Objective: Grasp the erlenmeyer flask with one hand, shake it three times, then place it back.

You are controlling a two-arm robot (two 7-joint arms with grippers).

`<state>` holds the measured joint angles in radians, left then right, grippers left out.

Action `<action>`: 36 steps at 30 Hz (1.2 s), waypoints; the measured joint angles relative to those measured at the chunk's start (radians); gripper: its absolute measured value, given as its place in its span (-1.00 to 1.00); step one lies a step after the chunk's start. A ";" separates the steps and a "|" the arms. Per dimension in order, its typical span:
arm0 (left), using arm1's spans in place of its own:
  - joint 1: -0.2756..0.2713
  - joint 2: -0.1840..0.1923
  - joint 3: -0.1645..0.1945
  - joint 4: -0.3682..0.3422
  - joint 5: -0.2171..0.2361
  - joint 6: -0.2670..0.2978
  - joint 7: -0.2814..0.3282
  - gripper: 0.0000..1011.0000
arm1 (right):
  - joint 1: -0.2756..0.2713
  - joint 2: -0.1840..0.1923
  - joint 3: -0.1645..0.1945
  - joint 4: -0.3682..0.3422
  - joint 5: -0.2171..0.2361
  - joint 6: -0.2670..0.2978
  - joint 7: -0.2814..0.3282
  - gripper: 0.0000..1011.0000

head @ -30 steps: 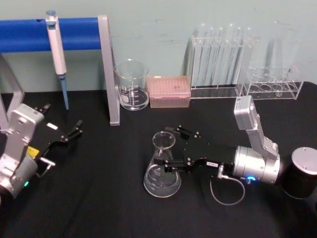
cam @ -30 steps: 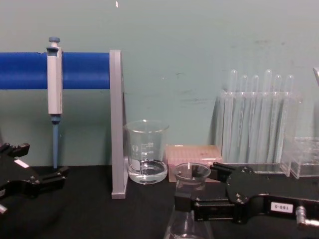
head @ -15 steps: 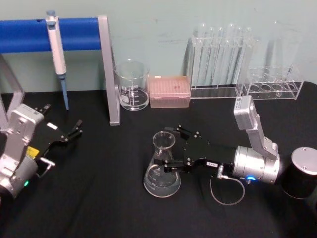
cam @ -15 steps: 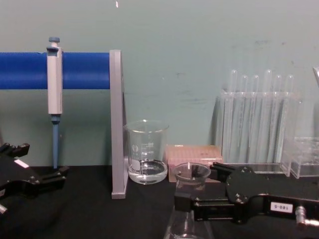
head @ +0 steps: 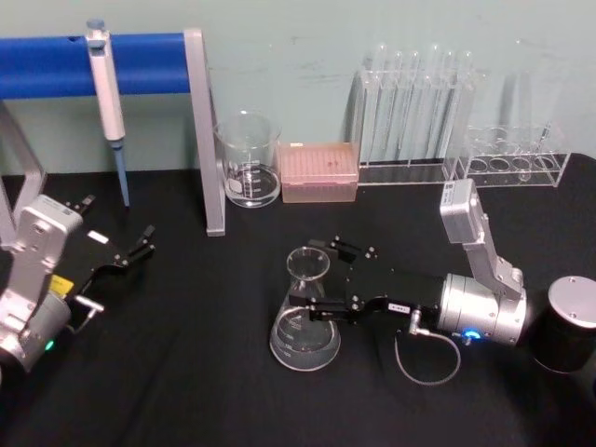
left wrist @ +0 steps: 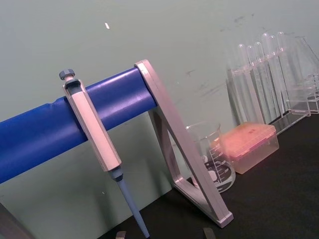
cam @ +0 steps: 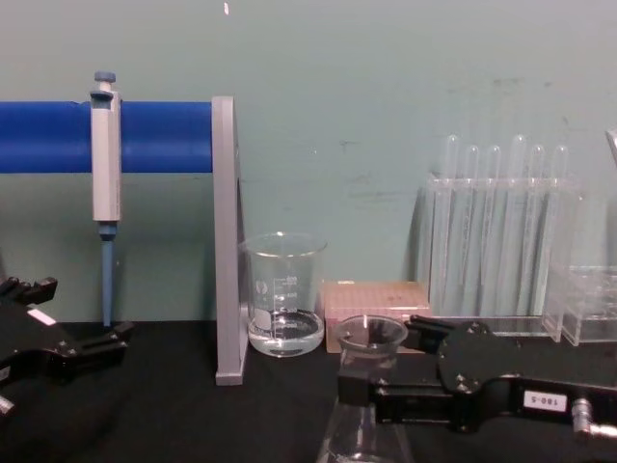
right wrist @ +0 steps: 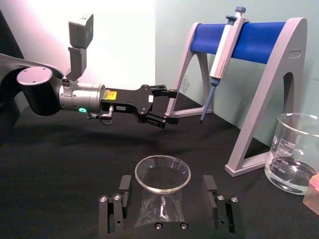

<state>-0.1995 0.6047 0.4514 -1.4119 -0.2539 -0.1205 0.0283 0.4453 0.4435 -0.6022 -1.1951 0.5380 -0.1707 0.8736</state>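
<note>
Straddling the neck of the erlenmeyer flask (head: 303, 340) with jaws apart, the right gripper (head: 309, 279) has not yet clamped it on the table (head: 186, 372), three shakes apparently ahead, while the left gripper (head: 118, 217) idles, spread, far left.

Black tabletop (head: 186, 372), pale green wall behind.
- Blue-bar stand (head: 56, 63) far left, grey upright (head: 207, 140); pipette (head: 105, 84) hung from bar, tip down.
- Glass beaker (head: 249, 160) just right of upright, some clear liquid inside.
- Pink box (head: 318, 171) beside beaker.
- Test tubes (head: 414, 98) upright in clear rack; lower clear rack (head: 517, 156) at right.
- Black cylinder (head: 568, 324), grey top, near right edge.
</note>
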 joint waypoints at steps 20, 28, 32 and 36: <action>0.000 0.000 0.000 0.000 0.000 0.000 0.000 0.98 | 0.000 0.000 0.000 0.000 0.000 0.000 0.000 -0.11; 0.000 0.000 0.000 0.000 0.000 0.000 0.000 0.98 | 0.000 0.000 0.000 0.000 0.000 0.000 0.000 -0.11; 0.000 0.000 0.000 0.000 0.000 0.000 0.000 0.98 | 0.000 0.000 0.000 0.000 0.000 0.000 0.000 -0.11; 0.000 0.000 0.000 0.000 0.000 0.000 0.000 0.98 | 0.000 0.000 0.000 0.000 0.000 0.000 0.000 -0.11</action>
<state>-0.1995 0.6047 0.4514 -1.4120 -0.2539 -0.1205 0.0283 0.4453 0.4435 -0.6023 -1.1950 0.5381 -0.1706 0.8737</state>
